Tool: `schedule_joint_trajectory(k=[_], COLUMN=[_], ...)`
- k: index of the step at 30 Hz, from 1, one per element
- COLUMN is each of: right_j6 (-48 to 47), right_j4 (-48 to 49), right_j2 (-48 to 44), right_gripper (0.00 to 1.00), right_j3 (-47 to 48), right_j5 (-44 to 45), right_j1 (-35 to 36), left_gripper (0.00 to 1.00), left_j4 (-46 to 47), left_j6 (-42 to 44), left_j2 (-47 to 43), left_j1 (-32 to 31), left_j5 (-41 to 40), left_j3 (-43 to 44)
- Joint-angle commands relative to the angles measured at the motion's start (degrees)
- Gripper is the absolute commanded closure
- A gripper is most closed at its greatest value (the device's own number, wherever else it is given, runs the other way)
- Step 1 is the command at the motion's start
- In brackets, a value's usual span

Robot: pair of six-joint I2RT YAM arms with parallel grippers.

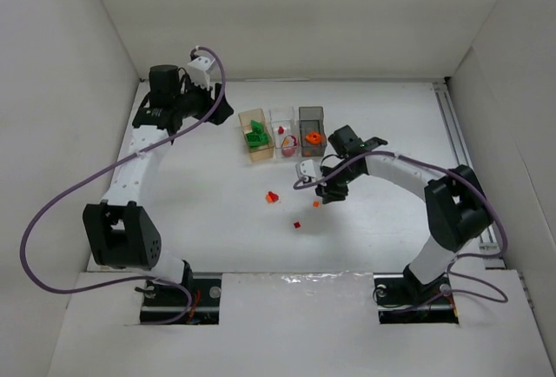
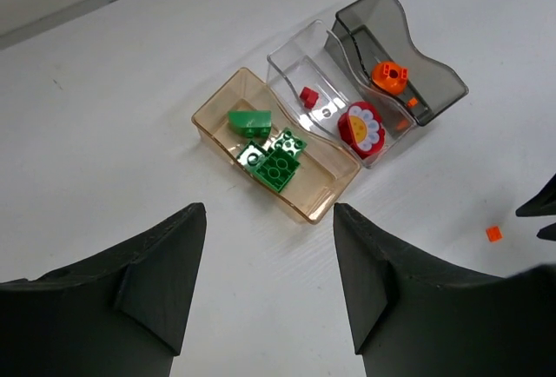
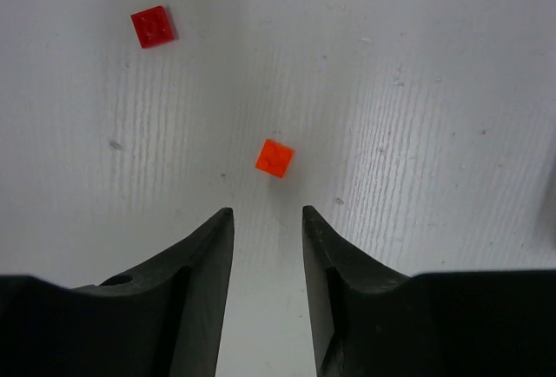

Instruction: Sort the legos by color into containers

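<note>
Three bins stand in a row at the back middle: tan-orange [image 1: 254, 140] [image 2: 317, 195] with green legos [image 2: 276, 162], clear [image 1: 282, 122] [image 2: 291, 57] with a red brick [image 2: 308, 95] and a red-and-white flower piece [image 2: 360, 127], smoky grey [image 1: 311, 116] [image 2: 434, 77] with a round orange piece [image 2: 390, 75]. Loose on the table are an orange brick [image 1: 315, 203] [image 3: 274, 158], a small red brick [image 1: 296, 224] [image 3: 153, 26] and a red piece [image 1: 272, 195]. My right gripper [image 1: 329, 194] [image 3: 267, 211] is open and empty, low over the table, with the orange brick just beyond its tips. My left gripper [image 1: 215, 109] [image 2: 269, 209] is open and empty, held high to the left of the bins.
White walls enclose the table on the left, back and right. A metal rail [image 1: 460, 147] runs along the right edge. Purple cables [image 1: 52, 212] loop from both arms. The tips of the right gripper show dark at the right edge of the left wrist view [image 2: 539, 212].
</note>
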Motion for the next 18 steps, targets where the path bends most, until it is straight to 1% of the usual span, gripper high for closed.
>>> schedule_joint_trajectory(k=[1,2,3,4,6,8,9,12,14,16,18], right_j6=[10.99,13.09,15.90,15.92,20.48,23.55,26.53,30.15,30.16,28.33,26.92], right_j4=[7.81,7.81,8.59,8.60,9.13,11.14,11.76,14.22,14.22,14.22,10.72], right_j2=[-3.47,-3.48,-3.48,-3.48,-3.48,-3.48,-3.48,-3.48,-3.48,-1.38,0.29], right_gripper=[0.56,0.54,0.54,0.54,0.49,0.47,0.47,0.47,0.47,0.52,0.54], right_j3=[-0.50,-0.50,0.02,0.02,0.02,-0.85,-1.38,-3.22,-3.23,-2.00,0.53], right_j5=[3.69,4.48,5.97,5.99,7.03,7.66,7.66,9.76,10.38,10.38,10.64], right_j1=[2.84,3.63,5.12,5.75,6.89,8.12,8.12,8.12,8.12,8.12,7.60], left_gripper=[0.43,0.43,0.43,0.43,0.43,0.43,0.43,0.43,0.43,0.43,0.43], left_j4=[2.81,2.81,2.81,2.81,2.29,1.67,1.67,1.05,0.53,0.52,0.52], left_j6=[0.20,0.20,0.20,0.20,0.20,1.42,1.43,2.48,2.48,2.48,2.48], left_j2=[-4.74,-4.74,-4.74,-4.74,-4.74,-4.74,-4.74,-4.74,-4.74,-4.74,-4.74], left_j1=[0.16,0.16,0.16,0.16,0.16,0.16,0.16,0.16,0.16,0.16,0.16], left_j5=[-0.56,-0.56,-0.56,-0.56,-0.56,-0.56,-0.56,-1.08,-1.09,-1.09,-1.09], left_j3=[-0.52,-0.52,-0.52,-0.52,-0.52,-0.52,-0.52,-0.52,-0.52,-0.52,-0.52])
